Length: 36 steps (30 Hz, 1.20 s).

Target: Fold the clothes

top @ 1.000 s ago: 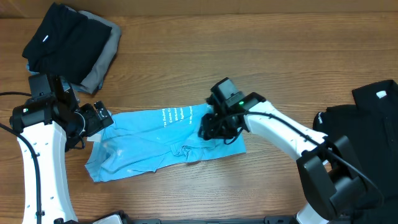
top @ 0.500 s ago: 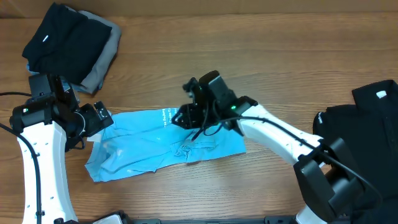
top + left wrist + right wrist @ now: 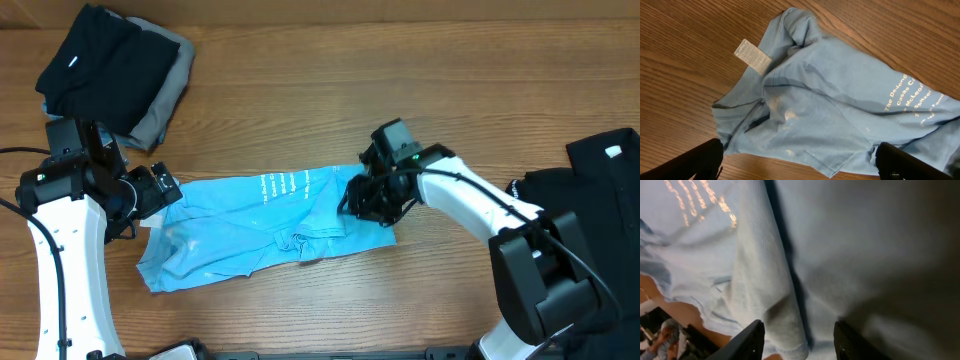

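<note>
My left arm [image 3: 60, 250] stands along the left side of the table [image 3: 400, 80], bent at the elbow. The left gripper [image 3: 165, 190] points at the collar end of the light blue T-shirt [image 3: 250, 228]. Its fingers [image 3: 702, 160] are spread wide and hold nothing. My right arm [image 3: 470, 195] reaches in from the lower right, forearm stretched leftward, and the right gripper [image 3: 362, 203] is bowed down onto the shirt's right end, where the cloth is bunched.

The T-shirt lies crumpled lengthwise across the middle of the table, between the two grippers. A folded black garment [image 3: 100, 60] sits on a grey one [image 3: 165, 100] at the far left corner. Another black heap [image 3: 590, 200] lies at the right edge, apart from the shirt.

From above I cannot make out the right fingers. The right wrist view shows them: two dark fingers [image 3: 749, 341] standing partly apart, a raised ridge of blue cloth between them. That picture is close and dim, so I cannot tell whether they pinch the ridge or only straddle it. The left wrist view gives what the overhead shows too small: the white neck label [image 3: 752, 54] lying out on the wood and the lettering [image 3: 910, 97] at the right. It also shows both fingertips low in the corners, with the shirt beneath them.
</note>
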Each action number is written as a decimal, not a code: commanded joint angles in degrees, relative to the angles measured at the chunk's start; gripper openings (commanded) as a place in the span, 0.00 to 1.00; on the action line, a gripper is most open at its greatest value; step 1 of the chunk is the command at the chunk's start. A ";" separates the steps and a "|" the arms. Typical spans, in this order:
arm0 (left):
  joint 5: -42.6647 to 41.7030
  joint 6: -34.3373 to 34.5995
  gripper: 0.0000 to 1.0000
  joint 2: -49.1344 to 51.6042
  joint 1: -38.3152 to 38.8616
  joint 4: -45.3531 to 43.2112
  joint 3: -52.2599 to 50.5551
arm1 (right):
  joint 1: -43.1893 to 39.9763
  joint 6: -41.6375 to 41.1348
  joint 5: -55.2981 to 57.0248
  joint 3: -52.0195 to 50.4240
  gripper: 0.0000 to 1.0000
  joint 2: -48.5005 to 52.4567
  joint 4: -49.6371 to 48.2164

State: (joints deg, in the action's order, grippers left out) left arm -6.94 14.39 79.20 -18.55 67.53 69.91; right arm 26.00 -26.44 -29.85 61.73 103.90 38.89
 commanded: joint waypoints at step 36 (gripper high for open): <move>-0.61 -1.14 1.00 0.20 -0.50 0.81 0.42 | 9.70 -3.76 -3.93 -2.54 0.43 -4.63 0.74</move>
State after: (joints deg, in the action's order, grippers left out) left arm -6.94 14.39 79.20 -18.52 68.18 69.91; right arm 31.51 -29.54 -39.03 58.92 100.77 39.81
